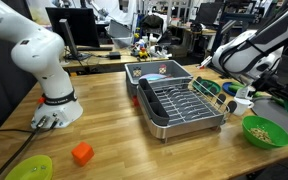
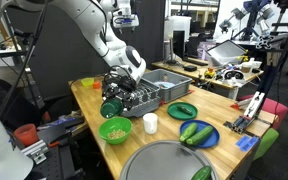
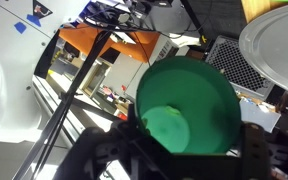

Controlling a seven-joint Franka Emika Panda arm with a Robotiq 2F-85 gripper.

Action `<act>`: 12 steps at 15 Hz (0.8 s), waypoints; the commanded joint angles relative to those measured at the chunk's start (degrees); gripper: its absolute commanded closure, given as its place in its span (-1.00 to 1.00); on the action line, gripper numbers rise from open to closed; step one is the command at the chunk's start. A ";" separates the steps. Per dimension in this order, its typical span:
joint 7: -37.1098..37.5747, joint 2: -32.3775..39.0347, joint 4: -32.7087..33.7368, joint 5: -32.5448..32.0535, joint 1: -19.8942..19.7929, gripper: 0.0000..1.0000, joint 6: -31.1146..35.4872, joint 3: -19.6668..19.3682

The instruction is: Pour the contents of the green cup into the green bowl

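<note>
Item: small dark-green plastic cup [image 2: 110, 109], carried clear of the wooden bench [image 1: 114, 138] by the tool [image 2: 113, 102] of the white arm. The tool is clenched on the cup, and in the wrist view its dark fingers [image 3: 104, 155] show at either side of the cup wall. Location: in the air just above and beside the bright lime-green round plastic bowl [image 2: 115, 139], on the far side of that bowl from the grey metal dish rack [image 2: 156, 86]. Reason for the hold, as judged: a side grip on the wall leaves the mouth free and lets the wrist roll the cup over. The station over the bowl's rim means whatever leaves the cup lands inside the bowl and not on the bench. Orientation: the long axis, base to mouth, lies well off upright. In the wrist view the open mouth faces the camera, so the round rim and the inner floor are both visible. In an exterior view the mouth appears turned down toward the bowl, though the cup is small and dark there and this is not certain. Contents: nothing loose shows inside the cup, only a paler green patch on its floor, while the bowl holds tan bits. The pour is therefore judged at or near its end. Adjacent: small white plastic cup [image 2: 150, 123], upright on the bench near the bowl, apart from both.
</note>
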 commanded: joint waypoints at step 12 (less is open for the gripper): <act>-13.68 -5.06 -3.61 7.67 -8.35 -0.03 10.71 0.97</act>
